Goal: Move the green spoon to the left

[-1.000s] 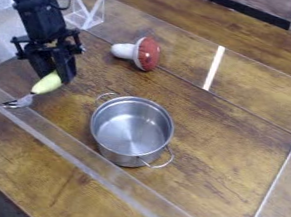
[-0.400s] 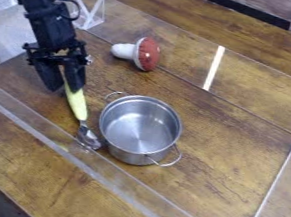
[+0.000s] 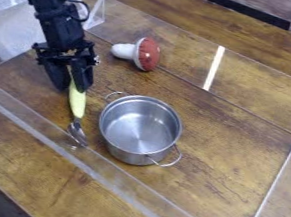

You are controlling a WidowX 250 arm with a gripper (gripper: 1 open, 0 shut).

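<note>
The green spoon (image 3: 74, 109) is held in my gripper just left of the steel pot. Its yellow-green handle points up toward my gripper and its small silver bowl rests near the clear front wall. My gripper (image 3: 66, 78) points steeply down over the handle's upper end. The two black fingers (image 3: 46, 73) are closed on that end.
A steel pot (image 3: 139, 130) with side handles stands right beside the spoon. A red-and-white mushroom toy (image 3: 140, 51) lies farther back. Low clear plastic walls (image 3: 275, 188) fence the work area, one running close along the front left.
The gripper carried the spoon from the left wall rightward to beside the pot. The spoon swung from slanting in the shut jaws to pointing down and slightly right, still held.
</note>
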